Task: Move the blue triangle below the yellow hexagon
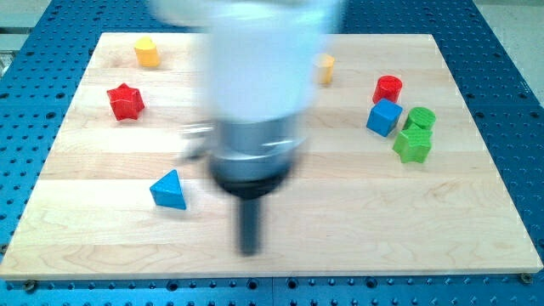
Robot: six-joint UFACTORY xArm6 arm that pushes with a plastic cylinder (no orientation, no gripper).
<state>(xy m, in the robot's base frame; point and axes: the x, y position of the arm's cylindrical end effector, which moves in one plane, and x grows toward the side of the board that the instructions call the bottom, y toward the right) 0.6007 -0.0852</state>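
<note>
Our blurred arm [255,85] hangs over the desk [340,212]; it carries no jawed end effector, only a rod, so nothing opens or holds. Our tip [249,252] sits near the view's bottom, right of the blue triangle [169,190]. That glossy triangle points its apex toward the view's top, with bare wood around it. The yellow hexagon [147,52] lies well apart, near the top middle.

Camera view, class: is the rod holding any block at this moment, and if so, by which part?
Nothing is held. My tip moves over bare board, apart from every block; the nearest, the blue triangle, lies to the view's left and slightly above it, untouched.
</note>
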